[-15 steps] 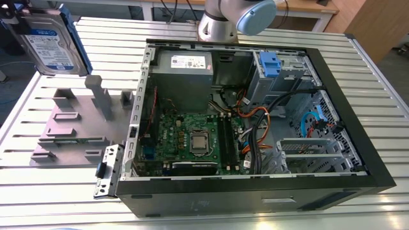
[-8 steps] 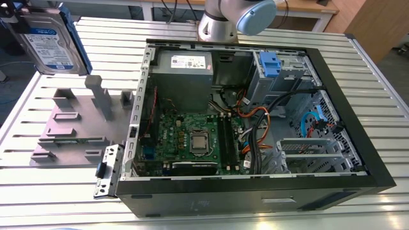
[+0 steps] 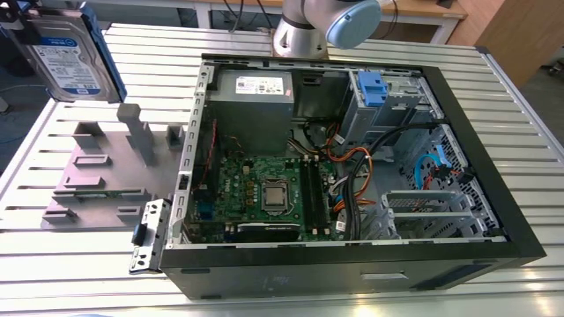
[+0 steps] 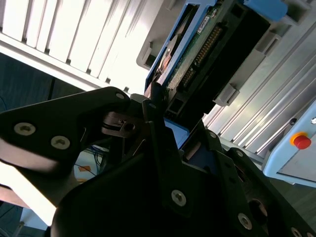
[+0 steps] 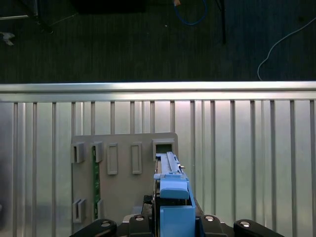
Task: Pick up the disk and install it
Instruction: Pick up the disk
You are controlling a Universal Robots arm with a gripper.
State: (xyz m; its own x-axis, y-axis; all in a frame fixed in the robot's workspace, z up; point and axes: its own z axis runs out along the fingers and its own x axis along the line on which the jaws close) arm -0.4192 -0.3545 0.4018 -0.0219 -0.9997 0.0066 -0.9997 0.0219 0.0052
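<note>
Clamping the disk edge-on between its fingers, gripper hangs above grey slotted fixture on ribbed table, green circuit board slotted in fixture beneath, open computer case well apart

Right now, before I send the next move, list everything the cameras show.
disk: one, silver with blue rails and a blue-and-white label, raised above the holder at the exterior view's upper left
holder: one, grey, on the table to the exterior view's left of the case
small board: one, green, standing in a holder slot
computer case: one, black, open, mid-table
motherboard: one, green, inside the case
metal box: one, grey with a white sticker, inside the case
table: one, silver, slatted
arm: one, grey and light blue, beyond the case
tool: one, black, shut on the disk
</note>
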